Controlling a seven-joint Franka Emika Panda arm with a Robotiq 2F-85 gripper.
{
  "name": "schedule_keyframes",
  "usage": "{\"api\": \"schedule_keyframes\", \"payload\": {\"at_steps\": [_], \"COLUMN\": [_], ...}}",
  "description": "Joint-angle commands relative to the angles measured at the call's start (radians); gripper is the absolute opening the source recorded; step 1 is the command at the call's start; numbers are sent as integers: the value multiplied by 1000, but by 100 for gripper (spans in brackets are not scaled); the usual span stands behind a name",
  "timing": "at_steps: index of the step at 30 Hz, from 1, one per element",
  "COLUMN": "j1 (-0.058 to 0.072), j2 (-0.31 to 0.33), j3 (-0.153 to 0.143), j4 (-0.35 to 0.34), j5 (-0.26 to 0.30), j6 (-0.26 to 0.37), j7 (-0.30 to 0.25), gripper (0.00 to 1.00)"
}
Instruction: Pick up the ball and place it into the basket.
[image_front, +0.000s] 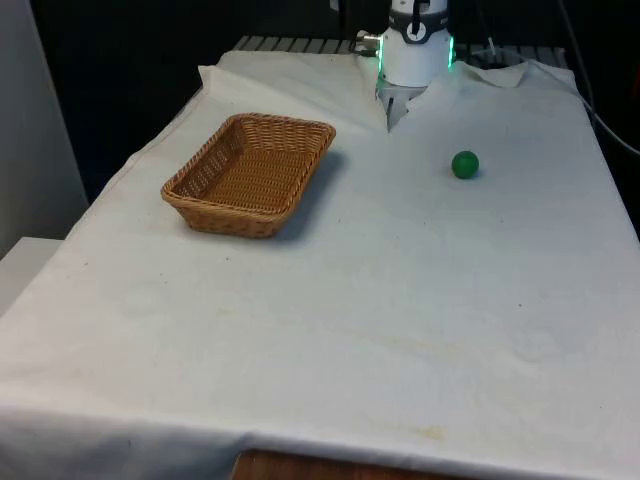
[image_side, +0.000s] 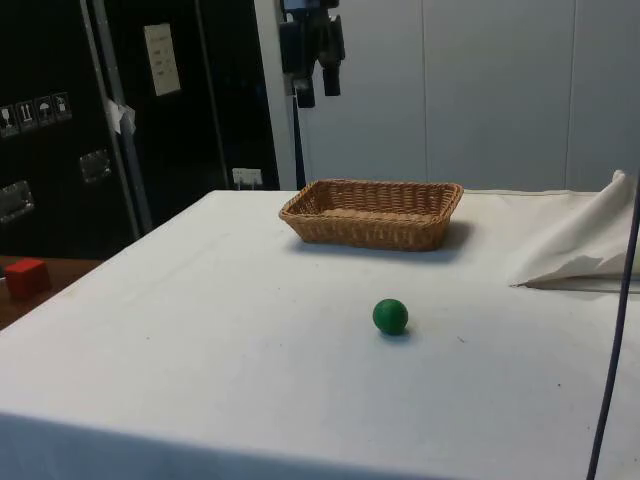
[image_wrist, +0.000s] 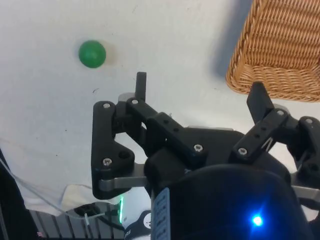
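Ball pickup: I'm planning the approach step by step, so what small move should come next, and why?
Probably carry the end effector sideways until it is over the green ball, before any descent. The side view shows it high above the table, open and holding nothing, while the ball lies alone on the white cloth, apart from the wicker basket.

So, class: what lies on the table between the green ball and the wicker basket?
Nothing. In the front view only bare white cloth stretches between the ball and the basket; the side view shows the same bare gap.
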Motion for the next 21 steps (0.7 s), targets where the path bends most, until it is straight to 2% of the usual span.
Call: {"api": "schedule_keyframes", "payload": {"at_steps": [1, 9, 10, 11, 17, 18, 19, 21], "j1": [0, -1, 0, -1, -1, 1, -1, -1], "j2": [-1, -41, -29, -51, -88, -80, -99, -109], "j3": [0, 8, 3, 12, 29, 24, 36, 44], "j4": [-2, -36, -27, -44, -74, -68, -84, -94], "j5": [0, -17, -3, -20, -33, -18, -36, -40], "j6": [0, 9, 0, 8, 4, 0, 3, 2], "j7": [0, 16, 2, 20, 41, 27, 49, 59], "gripper": [100, 100, 100, 100, 100, 100, 100, 100]}}
